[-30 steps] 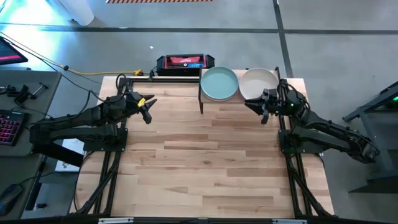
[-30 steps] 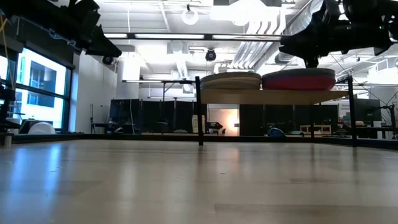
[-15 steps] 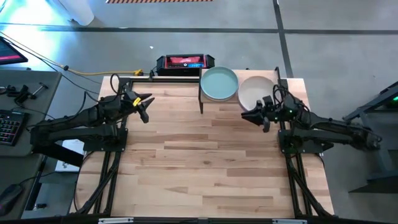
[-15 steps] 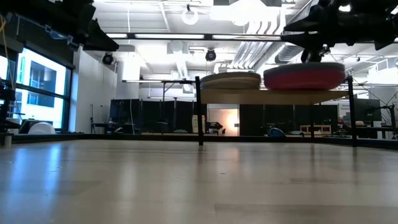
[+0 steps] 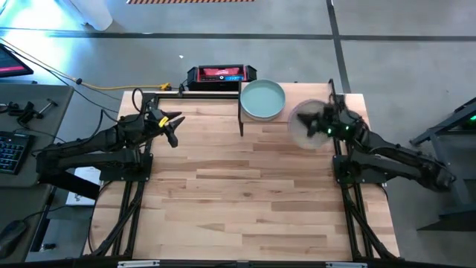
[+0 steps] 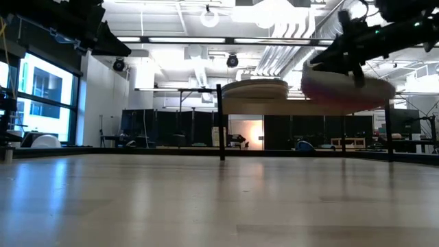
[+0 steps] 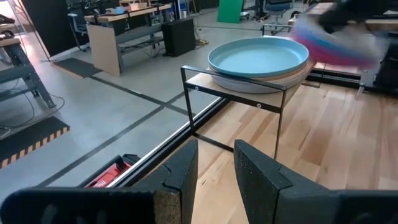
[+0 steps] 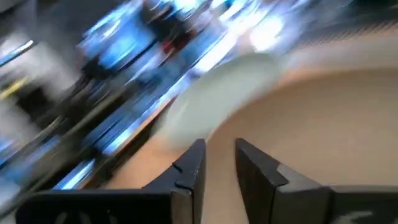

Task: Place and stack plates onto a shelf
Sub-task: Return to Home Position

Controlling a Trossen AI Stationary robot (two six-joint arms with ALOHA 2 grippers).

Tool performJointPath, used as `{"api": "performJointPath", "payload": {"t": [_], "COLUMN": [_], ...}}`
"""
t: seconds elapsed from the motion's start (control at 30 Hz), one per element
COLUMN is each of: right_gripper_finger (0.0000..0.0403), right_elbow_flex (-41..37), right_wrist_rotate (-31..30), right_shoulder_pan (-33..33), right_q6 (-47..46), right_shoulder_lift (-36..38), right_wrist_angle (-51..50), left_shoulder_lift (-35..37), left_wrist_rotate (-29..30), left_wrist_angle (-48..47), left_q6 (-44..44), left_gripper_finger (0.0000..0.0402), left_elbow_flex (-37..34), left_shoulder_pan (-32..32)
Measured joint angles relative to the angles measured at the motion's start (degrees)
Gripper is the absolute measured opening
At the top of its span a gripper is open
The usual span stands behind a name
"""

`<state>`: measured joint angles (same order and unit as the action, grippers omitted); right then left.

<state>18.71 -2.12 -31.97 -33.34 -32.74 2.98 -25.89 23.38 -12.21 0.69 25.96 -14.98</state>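
Observation:
The shelf (image 5: 241, 112) stands at the table's far edge. On its left half rests a stack topped by the teal plate (image 5: 262, 100) (image 7: 258, 57). My right gripper (image 5: 324, 123) is at the shelf's right half, shut on a blurred stack of plates (image 5: 305, 123) (image 6: 347, 85), cream-white on top and magenta-pink beneath. That stack hangs tilted at the height of the shelf board (image 6: 274, 106). My left gripper (image 5: 172, 126) hovers open over the table's far left, its fingers (image 7: 180, 177) pointing toward the shelf. The other plates are under the teal one. My right gripper holds the cream-topped stack at its rim (image 8: 214, 134), on the side toward the table's near edge; motion blur hides how the fingers (image 8: 189, 165) sit on it. The stack is lifted clear of the table and tilted, hanging just below the gripper (image 6: 350, 58).
A red and black box (image 5: 221, 74) sits beyond the table's far edge, beside the shelf. The wide wooden tabletop (image 5: 245, 201) spreads between the two arms. The shelf's black legs (image 6: 219, 134) stand on the far part of the table.
My right gripper has drawn the cream-topped stack off the shelf's right half toward the table's near edge. The stack lay flat on the board a second ago; now it is tilted and sits lower. My left gripper drew back slightly toward the table's left.

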Motion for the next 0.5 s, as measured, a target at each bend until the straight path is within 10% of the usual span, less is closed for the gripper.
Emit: {"api": "performJointPath", "payload": {"t": [0.5], "right_gripper_finger": [0.0073], "right_elbow_flex": [4.0], "right_wrist_rotate": [6.3], "right_shoulder_pan": [-12.1], "right_q6": [3.0], "right_shoulder_lift": [-7.7], "right_wrist_angle": [-0.6], "left_shoulder_lift": [0.1], "left_wrist_rotate": [-0.3], "left_wrist_angle": [-2.7], "left_q6": [-3.4], "left_gripper_finger": [0.0094], "left_elbow_flex": [0.0], "left_shoulder_pan": [0.0]}}
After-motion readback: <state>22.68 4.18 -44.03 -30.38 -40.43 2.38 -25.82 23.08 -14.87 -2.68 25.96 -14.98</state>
